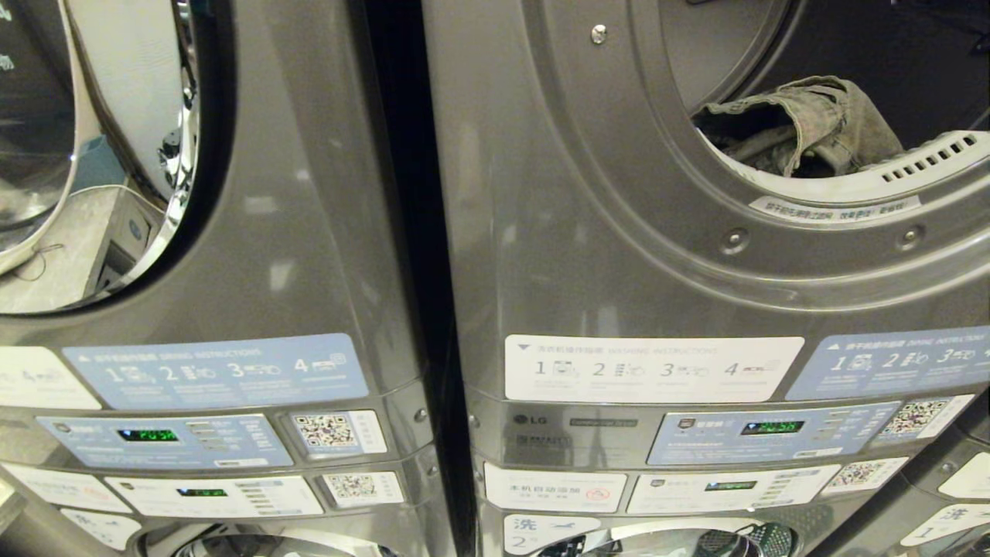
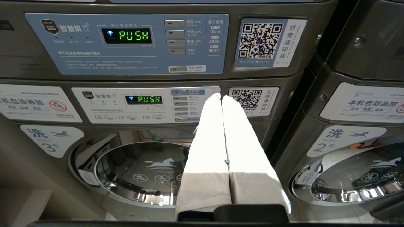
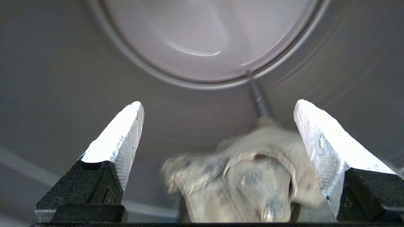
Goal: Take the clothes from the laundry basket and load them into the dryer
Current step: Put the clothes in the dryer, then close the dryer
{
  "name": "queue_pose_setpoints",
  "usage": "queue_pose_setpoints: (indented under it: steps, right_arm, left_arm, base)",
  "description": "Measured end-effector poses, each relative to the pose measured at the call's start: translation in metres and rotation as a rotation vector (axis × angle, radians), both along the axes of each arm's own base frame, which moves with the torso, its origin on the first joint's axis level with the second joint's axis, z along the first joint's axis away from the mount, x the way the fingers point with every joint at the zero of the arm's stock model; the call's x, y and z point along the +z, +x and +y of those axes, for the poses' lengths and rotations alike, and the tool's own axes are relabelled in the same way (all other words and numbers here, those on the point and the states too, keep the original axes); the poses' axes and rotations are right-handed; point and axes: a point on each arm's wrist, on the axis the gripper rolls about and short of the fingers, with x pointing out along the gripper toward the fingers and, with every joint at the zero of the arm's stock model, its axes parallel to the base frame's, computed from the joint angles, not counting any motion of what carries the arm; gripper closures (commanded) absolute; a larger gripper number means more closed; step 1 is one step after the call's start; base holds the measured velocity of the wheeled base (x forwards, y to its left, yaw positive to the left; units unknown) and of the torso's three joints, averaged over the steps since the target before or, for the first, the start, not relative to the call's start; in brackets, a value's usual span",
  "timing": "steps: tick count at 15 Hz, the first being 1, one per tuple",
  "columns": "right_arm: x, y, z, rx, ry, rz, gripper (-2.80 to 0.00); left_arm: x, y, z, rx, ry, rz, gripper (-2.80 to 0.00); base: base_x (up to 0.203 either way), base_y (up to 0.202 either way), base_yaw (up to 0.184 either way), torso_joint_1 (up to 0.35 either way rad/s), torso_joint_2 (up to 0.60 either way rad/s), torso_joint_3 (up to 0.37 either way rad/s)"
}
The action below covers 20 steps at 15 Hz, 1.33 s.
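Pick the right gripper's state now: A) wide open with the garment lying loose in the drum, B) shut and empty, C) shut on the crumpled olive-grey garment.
A: the right gripper has its fingers spread wide, and the crumpled olive-grey garment lies between them in the grey metal dryer drum, ungripped.

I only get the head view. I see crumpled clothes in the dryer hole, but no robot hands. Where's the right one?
Observer: The right gripper is inside the dryer drum, right by the clothes.
Operator: Is it pinching them?
Observer: No, its jaws are wide open.
Operator: And the left?
Observer: The left gripper is parked, jaws shut, facing a washer panel.
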Motion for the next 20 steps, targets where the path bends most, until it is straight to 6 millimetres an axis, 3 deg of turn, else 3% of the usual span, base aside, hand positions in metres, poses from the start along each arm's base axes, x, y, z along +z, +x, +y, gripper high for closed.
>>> queue_pose_setpoints:
  steps: [1, 2, 4, 6, 10, 14, 18, 20]
  right_arm:
    - [-0.004, -0.007, 0.0, 0.015, -0.009, 0.015, -2.8]
    - [-0.008, -0.015, -0.001, 0.027, -0.019, 0.029, 0.0]
    - [-0.023, -0.037, 0.0, 0.061, -0.05, 0.078, 0.0]
    - [-0.056, -0.06, -0.003, 0.086, -0.132, 0.17, 0.0]
    - [-0.168, -0.117, -0.024, 0.142, -0.323, 0.416, 0.0]
    - [-0.263, -0.182, -0.05, 0.324, -0.414, 0.476, 0.0]
    - [-0.335, -0.222, -0.066, 0.461, -0.489, 0.535, 0.0]
    - [-0.353, -0.236, -0.073, 0.472, -0.493, 0.599, 0.0]
  left_arm:
    - [0.0, 0.0, 0.0, 0.0, 0.0, 0.0, 0.0]
    - [0.0, 0.0, 0.0, 0.0, 0.0, 0.0, 0.0]
    - [0.0, 0.0, 0.0, 0.001, 0.0, 0.0, 0.0]
    - [0.0, 0.0, 0.0, 0.0, 0.0, 0.0, 0.0]
    - [0.0, 0.0, 0.0, 0.0, 0.0, 0.0, 0.0]
    - [0.0, 0.0, 0.0, 0.0, 0.0, 0.0, 0.0]
    - [0.0, 0.0, 0.0, 0.0, 0.0, 0.0, 0.0]
    - [0.0, 0.0, 0.0, 0.0, 0.0, 0.0, 0.0]
  base:
    - [0.0, 0.0, 0.0, 0.0, 0.0, 0.0]
    - [0.0, 0.0, 0.0, 0.0, 0.0, 0.0]
    - [0.0, 0.0, 0.0, 0.0, 0.0, 0.0]
    - [0.0, 0.0, 0.0, 0.0, 0.0, 0.0]
    - [0.0, 0.0, 0.0, 0.0, 0.0, 0.0]
    - [0.0, 0.0, 0.0, 0.0, 0.0, 0.0]
    - [0.0, 0.0, 0.0, 0.0, 0.0, 0.0]
    - [0.0, 0.0, 0.0, 0.0, 0.0, 0.0]
